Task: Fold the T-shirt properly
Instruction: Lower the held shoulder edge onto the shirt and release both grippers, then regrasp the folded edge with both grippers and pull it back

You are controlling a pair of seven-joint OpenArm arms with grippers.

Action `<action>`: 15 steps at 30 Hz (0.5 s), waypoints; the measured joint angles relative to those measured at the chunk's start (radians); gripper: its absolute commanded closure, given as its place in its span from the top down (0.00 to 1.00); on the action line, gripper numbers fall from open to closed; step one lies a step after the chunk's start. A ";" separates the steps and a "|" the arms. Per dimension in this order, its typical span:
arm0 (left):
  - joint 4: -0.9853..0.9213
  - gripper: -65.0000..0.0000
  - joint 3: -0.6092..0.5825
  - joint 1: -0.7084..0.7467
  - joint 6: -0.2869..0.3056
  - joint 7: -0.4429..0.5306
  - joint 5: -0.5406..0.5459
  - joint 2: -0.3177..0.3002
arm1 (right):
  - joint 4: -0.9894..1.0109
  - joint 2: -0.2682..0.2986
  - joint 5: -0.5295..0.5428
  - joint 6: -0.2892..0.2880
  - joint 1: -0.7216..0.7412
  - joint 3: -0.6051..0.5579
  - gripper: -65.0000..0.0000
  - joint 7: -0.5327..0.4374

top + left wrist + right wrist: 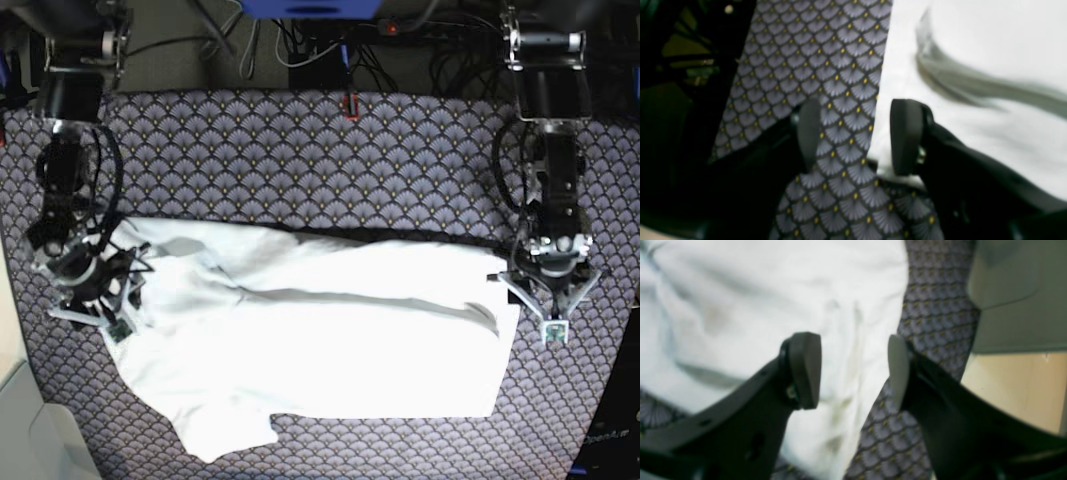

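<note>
Right now your T-shirt (320,340) lies spread across the middle of the patterned tablecloth (300,150), which is dark with a fan-scale print and small yellow dots. In the base view the white cloth runs from one arm to the other, with a long crease crossing its upper half and a sleeve or corner jutting toward the near edge on that view's left.

Your left gripper (855,135) sits at the shirt's edge on the base view's right. Its wrist camera shows the two dark fingers (905,136) standing apart, with the straight border of the white cloth running up between them — one finger over the tablecloth, the other over the shirt. Nothing is pinched between them.

Your right gripper (855,371) is at the opposite end of the garment, on the base view's left. Its fingers (805,370) are likewise spread, one above the white fabric and the other above the tablecloth just past the shirt's edge — no cloth is caught between them. Neither gripper's tips touch the surface.

Beyond the cloth's border, the right wrist view shows a pale wooden floor (1013,390).
</note>
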State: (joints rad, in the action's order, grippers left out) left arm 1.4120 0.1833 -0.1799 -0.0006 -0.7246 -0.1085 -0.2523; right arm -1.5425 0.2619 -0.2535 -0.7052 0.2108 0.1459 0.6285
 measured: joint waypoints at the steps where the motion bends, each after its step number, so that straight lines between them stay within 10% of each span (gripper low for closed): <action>1: 0.000 0.51 0.008 0.020 0.003 -0.002 0.003 0.001 | -0.011 -0.006 0.007 -0.003 -0.029 0.020 0.49 -0.005; 15: -0.086 0.51 0.075 0.088 0.004 0.140 0.012 0.006 | -0.019 -0.003 0.071 0.003 -0.140 0.169 0.49 -0.011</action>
State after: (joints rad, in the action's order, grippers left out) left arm 1.3258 0.2584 -0.0917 0.0036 -0.5846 -0.0967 -0.2459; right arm -1.5620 0.2588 -0.1825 -0.7025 0.0708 0.3145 0.6170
